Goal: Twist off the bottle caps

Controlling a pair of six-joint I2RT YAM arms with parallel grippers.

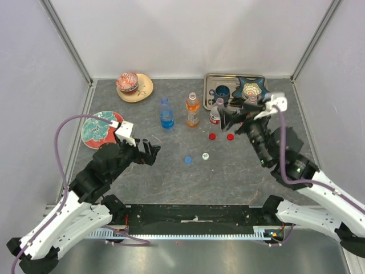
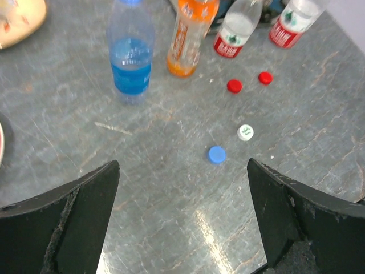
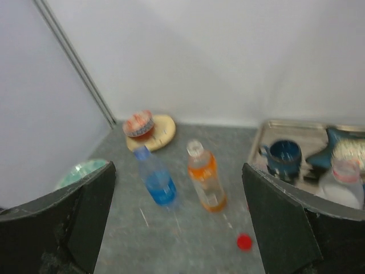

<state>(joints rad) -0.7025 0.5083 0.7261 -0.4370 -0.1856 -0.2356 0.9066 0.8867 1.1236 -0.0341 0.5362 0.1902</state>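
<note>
Several bottles stand upright in a row at mid-table: a blue-tinted bottle (image 1: 166, 114), an orange-liquid bottle (image 1: 193, 111) and a clear red-labelled bottle (image 1: 215, 113). A second clear bottle (image 2: 293, 23) shows in the left wrist view. The bottle caps lie loose on the table in front: two red caps (image 1: 212, 136) (image 1: 230, 136), a white cap (image 1: 205, 155) and a blue cap (image 1: 188, 160). My left gripper (image 1: 153, 153) is open and empty, left of the blue cap (image 2: 216, 154). My right gripper (image 1: 229, 120) hangs open and empty beside the clear bottles, above the red caps.
A metal tray (image 1: 210, 85) at the back right holds a blue cup (image 1: 222, 92) and a patterned dish (image 1: 251, 89). A tan plate with a patterned bowl (image 1: 128, 83) sits at the back left. A red-green plate (image 1: 97, 130) lies by the left arm.
</note>
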